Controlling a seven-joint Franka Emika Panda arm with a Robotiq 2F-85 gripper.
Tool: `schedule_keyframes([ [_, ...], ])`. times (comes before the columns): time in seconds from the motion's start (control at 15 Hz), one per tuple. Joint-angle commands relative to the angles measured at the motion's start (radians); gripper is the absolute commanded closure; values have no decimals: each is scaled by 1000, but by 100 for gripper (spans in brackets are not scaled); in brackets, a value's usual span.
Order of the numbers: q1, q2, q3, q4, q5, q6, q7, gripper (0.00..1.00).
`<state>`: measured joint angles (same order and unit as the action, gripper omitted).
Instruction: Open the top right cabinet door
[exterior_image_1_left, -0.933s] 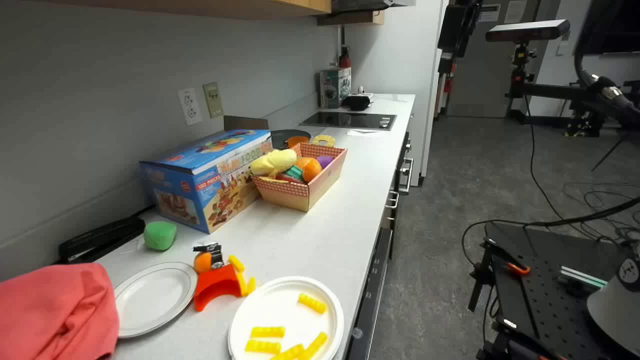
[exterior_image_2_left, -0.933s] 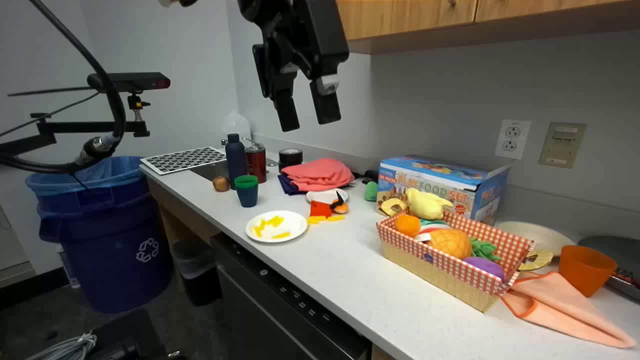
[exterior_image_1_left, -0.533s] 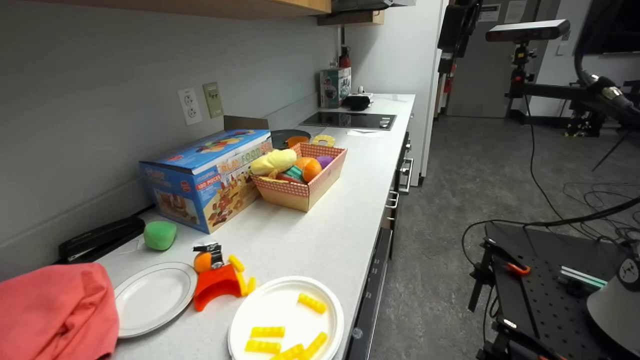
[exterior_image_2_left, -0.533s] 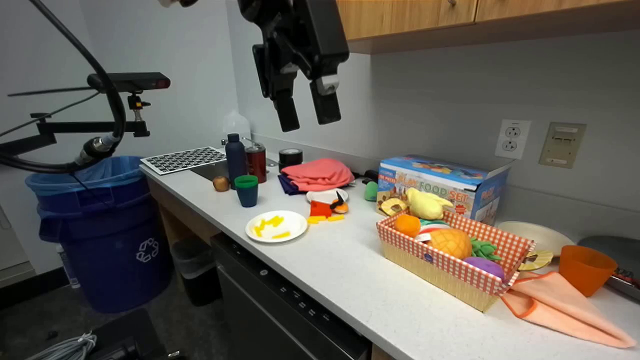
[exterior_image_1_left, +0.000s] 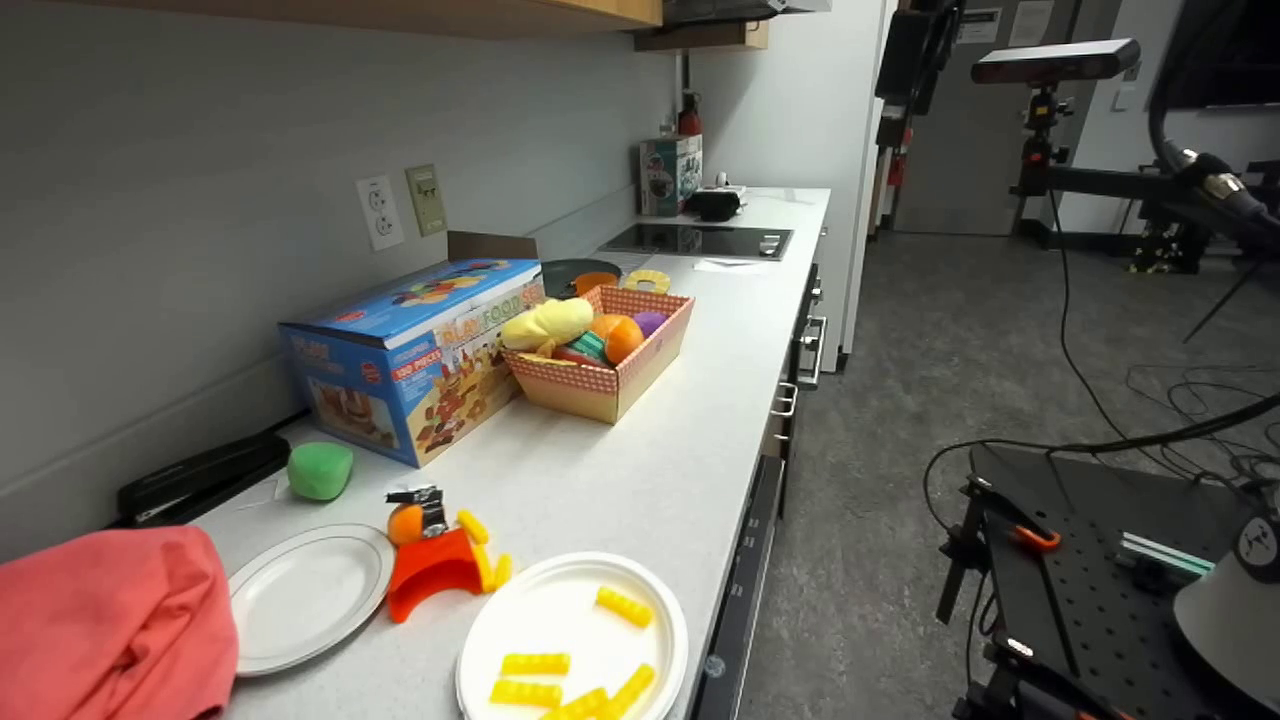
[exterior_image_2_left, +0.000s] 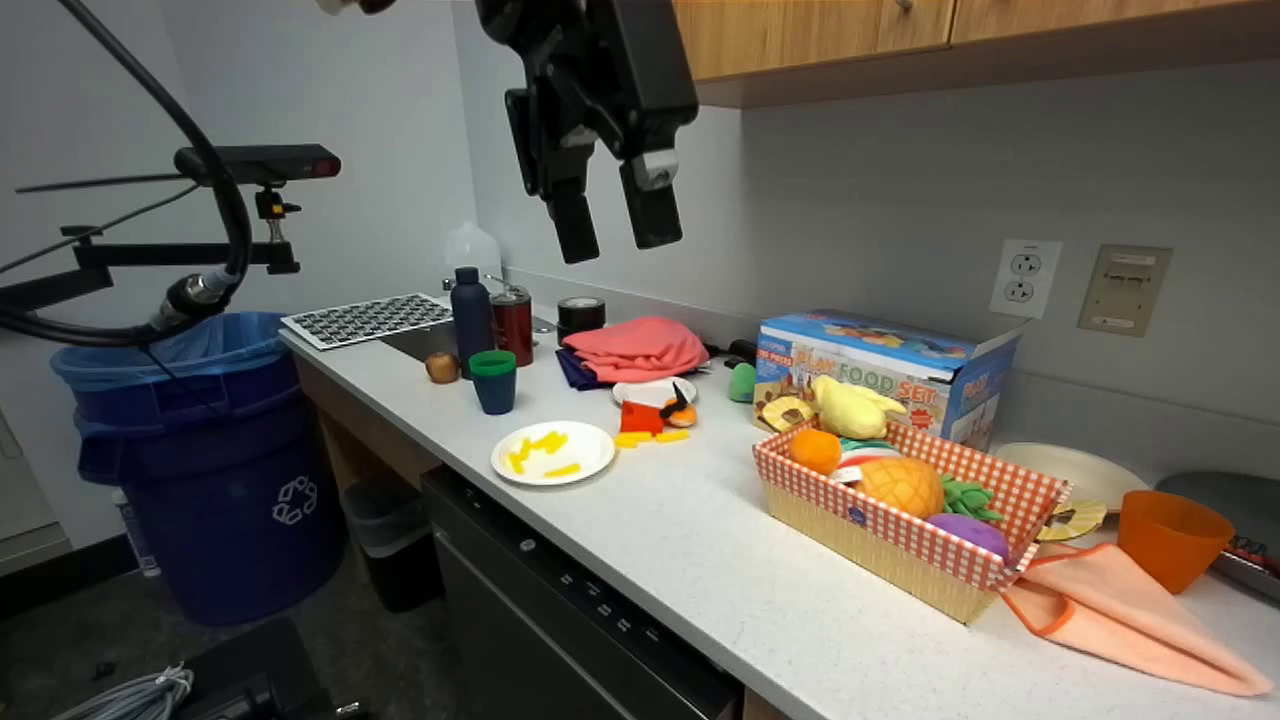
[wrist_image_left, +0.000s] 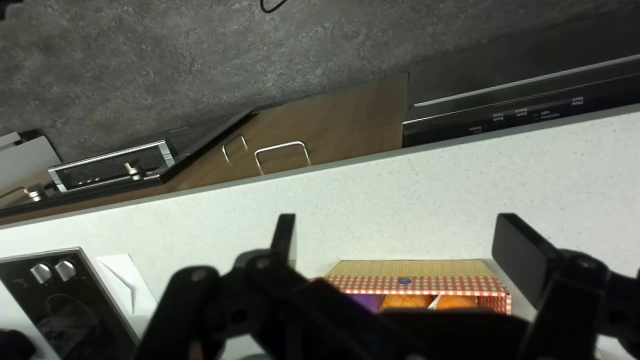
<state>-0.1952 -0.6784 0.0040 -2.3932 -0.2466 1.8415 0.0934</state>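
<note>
While jaws are spread, pointed down, nothing clamped, right door (exterior_image_2_left: 1020, 15) is seen closed, higher, above back edge of table (exterior_image_2_left: 700, 560); only lower strip shows. Jaws must likely be raised and turned toward back edge; offset along it cannot be judged.

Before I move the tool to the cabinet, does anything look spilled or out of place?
Possibly: some yellow pieces lie loose on the counter beside the red piece, apart from those on the plate, as if strayed or spilled.
</note>
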Motion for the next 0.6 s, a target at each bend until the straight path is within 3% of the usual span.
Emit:
schedule_keyframes([
  [0.0, 22, 1, -16, 2, -11, -5, 10, 0],
  [0.27, 22, 1, -16, 2, -11, -5, 10, 0],
  [0.53, 5, -10, -7, -30, 25, 127, 151, 0],
])
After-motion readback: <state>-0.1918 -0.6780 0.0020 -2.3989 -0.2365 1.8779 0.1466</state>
